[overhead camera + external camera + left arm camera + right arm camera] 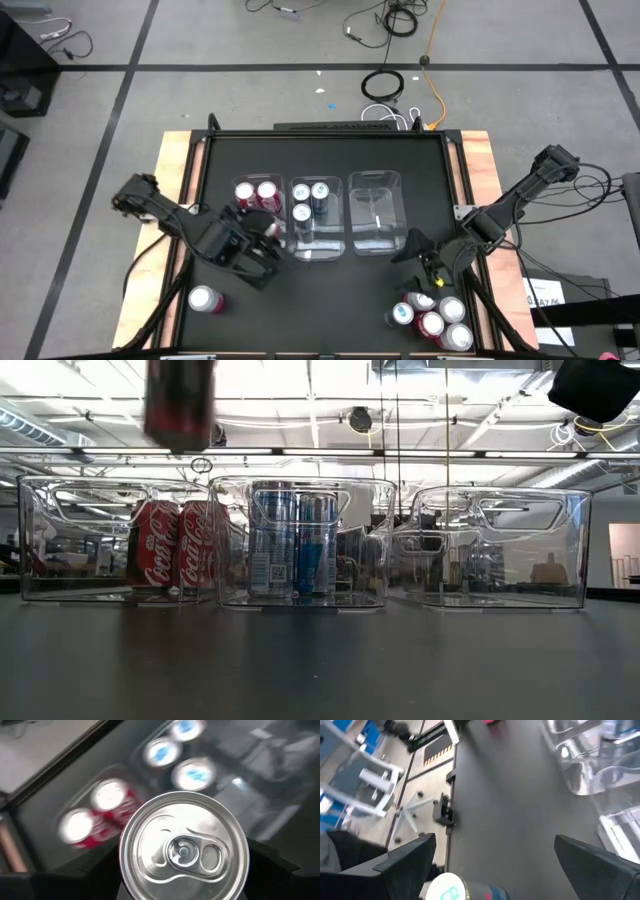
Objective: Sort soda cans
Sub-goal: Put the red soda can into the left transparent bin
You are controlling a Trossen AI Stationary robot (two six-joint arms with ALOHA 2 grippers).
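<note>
Three clear bins stand in a row mid-table. The left bin [240, 215] holds two red soda cans [256, 192]. In the middle bin [318, 245] stand three blue cans [310, 197]. The right bin [376, 235] holds nothing. My left gripper [258, 238] is shut on a red can [180, 400], lifted by the left bin's near end. My right gripper [425, 263] hangs open over the near right, just above a cluster of several cans [432, 315]. One more can [205, 299] stands on its base at the near left. My left gripper pinches the red can between its two fingers [87, 870], one on each side of the can's body just under the silver top [184, 847]. The can is upright with its top toward the wrist. It hangs clear of the table, above bin height [180, 400].
A raised frame [190, 170] borders the black table top on its left, far and right sides. Bare table surface lies between the bins and the near edge. A teal-topped can [449, 892] shows right under my right gripper [495, 865].
</note>
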